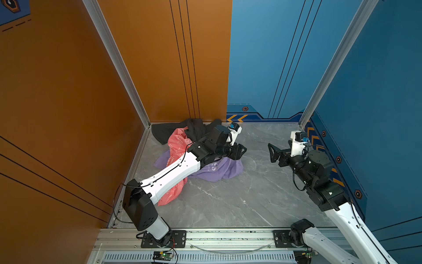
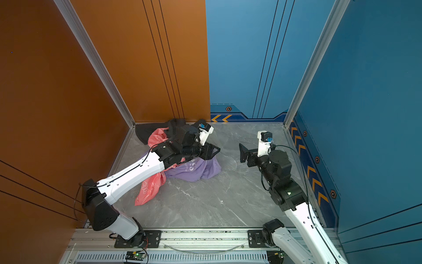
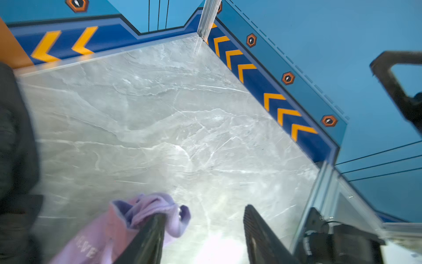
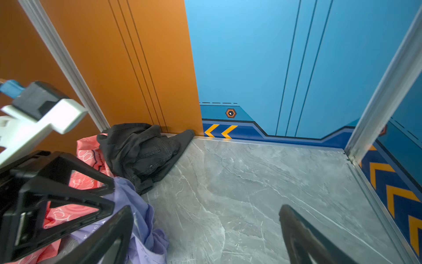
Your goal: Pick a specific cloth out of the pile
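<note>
The pile lies in the back left corner in both top views: a black garment [image 1: 173, 131], a coral-pink patterned one [image 1: 177, 146] and the lavender cloth [image 1: 219, 170] [image 2: 196, 169] spread at its right side. My left gripper [image 1: 242, 149] [image 2: 215, 149] hovers well above the cloth's far edge. In the left wrist view its jaws [image 3: 204, 212] stand open, and a fold of the lavender cloth [image 3: 150, 205] lies on the floor beyond one finger [image 3: 155, 228]. My right gripper [image 1: 272, 153] [image 4: 205, 208] is open and empty, to the right of the cloth [image 4: 139, 205] and pointing at it.
The grey marble floor [image 1: 228, 201] is boxed in by an orange wall [image 1: 68, 91] at left and back and a blue wall [image 1: 376, 114] at right. An aluminium rail [image 1: 228, 237] carrying both arm bases runs along the front edge.
</note>
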Action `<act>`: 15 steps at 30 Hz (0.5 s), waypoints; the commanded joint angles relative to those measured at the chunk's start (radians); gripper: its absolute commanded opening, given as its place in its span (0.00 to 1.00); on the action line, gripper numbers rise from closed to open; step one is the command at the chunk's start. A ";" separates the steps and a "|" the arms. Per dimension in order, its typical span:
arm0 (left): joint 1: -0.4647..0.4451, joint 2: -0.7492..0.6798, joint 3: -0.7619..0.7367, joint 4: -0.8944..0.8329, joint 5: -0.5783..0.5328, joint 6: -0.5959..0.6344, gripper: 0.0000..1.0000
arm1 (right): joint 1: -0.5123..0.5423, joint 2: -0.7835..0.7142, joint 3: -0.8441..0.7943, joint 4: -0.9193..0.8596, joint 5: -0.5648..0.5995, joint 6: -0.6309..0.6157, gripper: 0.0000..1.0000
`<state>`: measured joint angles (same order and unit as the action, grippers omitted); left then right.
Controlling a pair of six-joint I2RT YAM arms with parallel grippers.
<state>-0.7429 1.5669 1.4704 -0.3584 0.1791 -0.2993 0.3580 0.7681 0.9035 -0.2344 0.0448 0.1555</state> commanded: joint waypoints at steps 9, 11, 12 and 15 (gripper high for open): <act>0.050 -0.247 -0.142 -0.098 -0.150 0.106 0.98 | 0.024 0.093 -0.011 0.042 -0.167 0.066 1.00; 0.051 -0.269 -0.161 -0.124 -0.140 0.124 0.98 | 0.046 0.118 -0.005 0.054 -0.179 0.060 1.00; 0.053 -0.283 -0.175 -0.131 -0.150 0.126 0.98 | 0.061 0.132 -0.001 0.054 -0.181 0.055 1.00; 0.070 -0.331 -0.219 -0.129 -0.209 0.073 0.98 | 0.114 0.179 0.013 0.045 -0.180 0.027 1.00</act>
<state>-0.6899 1.2671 1.2892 -0.4332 0.0376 -0.2138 0.4377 0.9195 0.8974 -0.2077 -0.1043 0.2005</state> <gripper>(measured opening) 0.982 0.999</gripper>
